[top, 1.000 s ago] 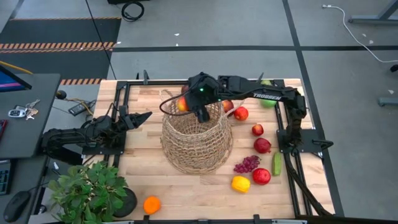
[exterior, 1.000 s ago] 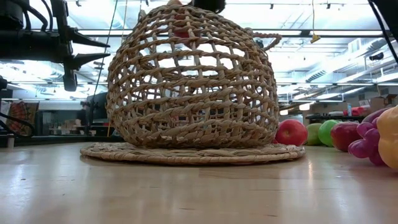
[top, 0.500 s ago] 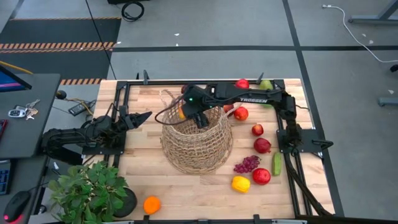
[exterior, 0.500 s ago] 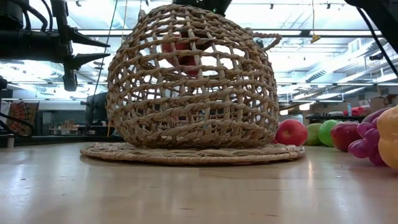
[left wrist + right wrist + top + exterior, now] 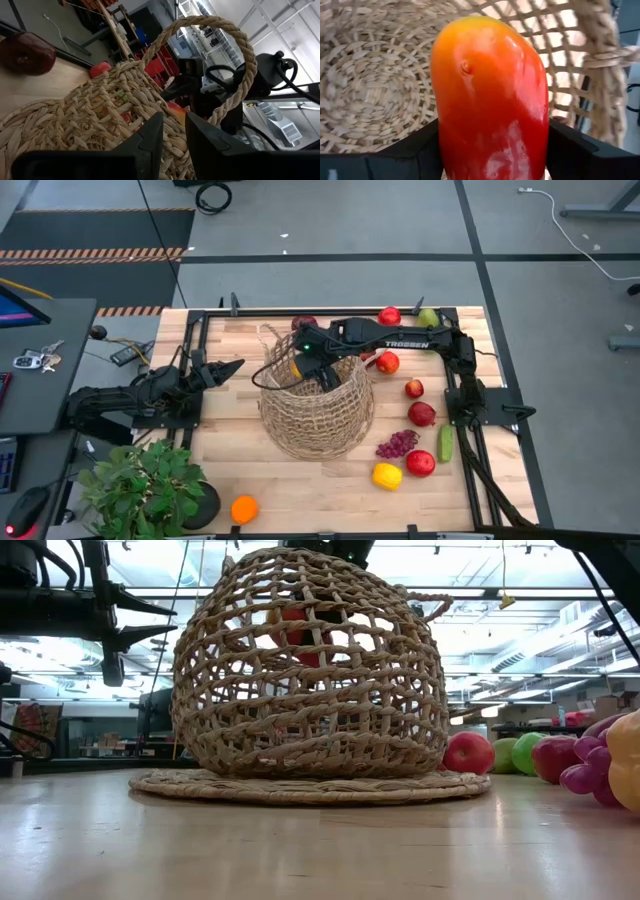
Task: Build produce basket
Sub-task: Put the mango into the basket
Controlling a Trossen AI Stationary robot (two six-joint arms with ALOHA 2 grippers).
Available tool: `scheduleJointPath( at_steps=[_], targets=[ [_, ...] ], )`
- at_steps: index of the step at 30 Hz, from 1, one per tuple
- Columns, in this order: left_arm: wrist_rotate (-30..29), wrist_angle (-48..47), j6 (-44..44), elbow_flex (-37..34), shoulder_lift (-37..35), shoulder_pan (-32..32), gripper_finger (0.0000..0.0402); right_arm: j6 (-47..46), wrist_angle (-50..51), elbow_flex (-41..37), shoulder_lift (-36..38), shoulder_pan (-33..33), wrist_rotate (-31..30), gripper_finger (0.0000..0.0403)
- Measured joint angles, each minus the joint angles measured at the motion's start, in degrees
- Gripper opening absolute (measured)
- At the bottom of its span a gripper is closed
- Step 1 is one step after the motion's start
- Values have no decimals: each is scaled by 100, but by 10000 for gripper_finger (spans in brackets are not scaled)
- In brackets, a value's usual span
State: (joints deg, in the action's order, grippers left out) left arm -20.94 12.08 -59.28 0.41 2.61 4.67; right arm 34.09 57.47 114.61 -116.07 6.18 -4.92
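We see the large tan open-weave wicker basket (image 5: 317, 406) standing upright near the middle of the pale wooden table (image 5: 240, 465), on a flat woven mat (image 5: 310, 786). Our right gripper (image 5: 305, 368) reaches in from the far right and sits inside the basket's mouth, its fingers (image 5: 570, 150) clamped on a glossy red-and-orange fruit (image 5: 490, 100). In the low view that fruit (image 5: 297, 632) shows through the weave in the upper part of the basket, clear of the woven bottom (image 5: 375, 95).

Our left gripper (image 5: 228, 367) waits at the left edge of the table, pointing toward the basket, with its fingers (image 5: 150, 145) set narrowly apart; a rope loop handle (image 5: 220, 60) of the basket rises just beyond them.

The rest of the produce lies on the table to the right of the basket: a red apple (image 5: 387, 362) just beside the arm, 2 smaller red fruits (image 5: 414, 389) (image 5: 422, 414), a purple grape bunch (image 5: 397, 444), a green cucumber (image 5: 445, 443), a yellow bell pepper and another red apple (image 5: 420, 463). At the far right corner sit a red fruit (image 5: 389, 315) and a green one (image 5: 428, 316). A round orange (image 5: 244, 508) lies at the near edge, beside a potted green plant (image 5: 145, 488).
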Motion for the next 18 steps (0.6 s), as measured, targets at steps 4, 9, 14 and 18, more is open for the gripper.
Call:
scheduleJointPath(
  at_steps=[4, 9, 14, 18],
  targets=[
    [-1, 0, -1, 0, 0, 0, 83, -2, -25, -154, 4, -25, 4, 275],
    [1, 0, 1, 0, 0, 0, 85, -58, -20, -422, 4, -31, 5, 275],
    [0, 0, 0, 0, 0, 2, 90, -111, -31, -522, 4, -50, 9, 275],
    [-1, 2, -1, 0, 0, 0, 91, -168, -41, -522, 4, -79, 136, 275]
  ],
)
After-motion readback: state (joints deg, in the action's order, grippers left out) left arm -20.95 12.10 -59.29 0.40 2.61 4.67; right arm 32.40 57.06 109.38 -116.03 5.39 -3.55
